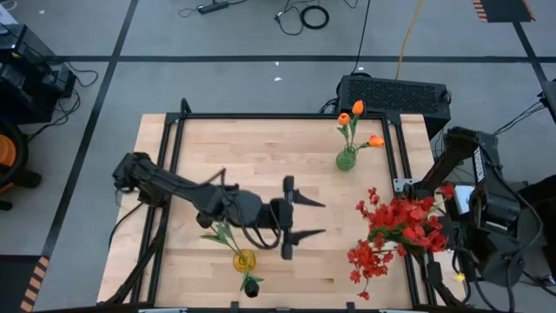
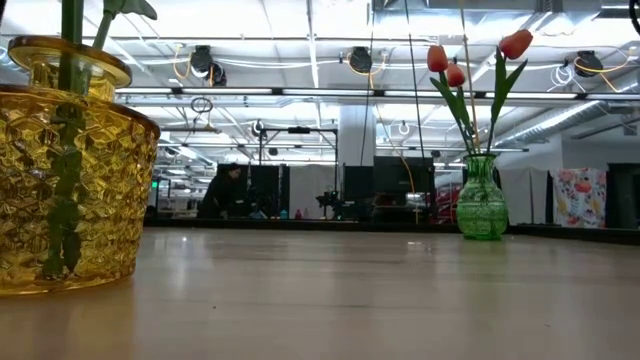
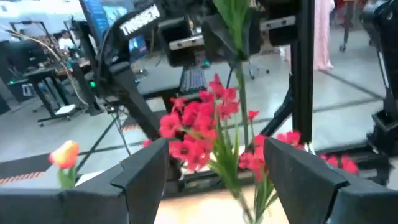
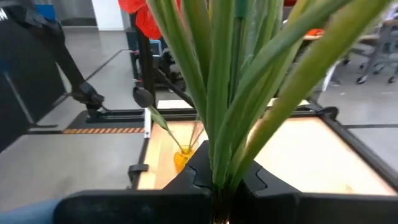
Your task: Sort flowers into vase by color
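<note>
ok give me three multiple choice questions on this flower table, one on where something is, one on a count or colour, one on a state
1. Where does the green vase stand?
A. at the far edge of the table, toward the right arm's side
B. beside the yellow vase
C. under the left gripper

2. How many orange tulips stand in the green vase?
A. one
B. three
C. five

3. How do the right gripper jaws stand?
A. wide open and empty
B. shut on the red flowers
C. shut on the yellow vase

Answers: 1 A, the high view shows it there, apart from the yellow vase. 2 B, the low view shows three blooms. 3 B, the right wrist view shows green stems clamped.
</note>
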You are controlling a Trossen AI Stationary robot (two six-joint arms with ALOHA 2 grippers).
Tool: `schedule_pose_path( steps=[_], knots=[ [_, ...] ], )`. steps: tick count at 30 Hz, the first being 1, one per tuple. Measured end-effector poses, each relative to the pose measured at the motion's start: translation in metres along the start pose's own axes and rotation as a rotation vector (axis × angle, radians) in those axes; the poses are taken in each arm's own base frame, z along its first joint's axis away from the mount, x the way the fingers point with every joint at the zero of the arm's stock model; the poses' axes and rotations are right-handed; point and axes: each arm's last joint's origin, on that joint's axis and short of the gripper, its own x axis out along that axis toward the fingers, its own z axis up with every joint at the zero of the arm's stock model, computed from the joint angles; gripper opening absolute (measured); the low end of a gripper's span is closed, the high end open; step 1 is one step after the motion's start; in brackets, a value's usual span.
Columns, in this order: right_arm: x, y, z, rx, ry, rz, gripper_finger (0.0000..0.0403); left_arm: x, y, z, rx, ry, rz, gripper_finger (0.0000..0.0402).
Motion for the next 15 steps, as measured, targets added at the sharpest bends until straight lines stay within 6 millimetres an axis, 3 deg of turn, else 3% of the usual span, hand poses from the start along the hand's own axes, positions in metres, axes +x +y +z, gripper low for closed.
schedule_pose_path(
  steps=[7, 15],
  knots=[
    [0.009, 0.015, -0.017, -0.065, 0.004, -0.058, 0.0004, -0.03, 0.028, 0.01, -0.011, 0.149, -0.004, 0.0256],
    [0.013, 0.024, -0.022, -0.078, -0.036, -0.105, 0.0004, -0.05, 0.034, 0.018, -0.016, 0.198, 0.0, 0.0191]
  ],
)
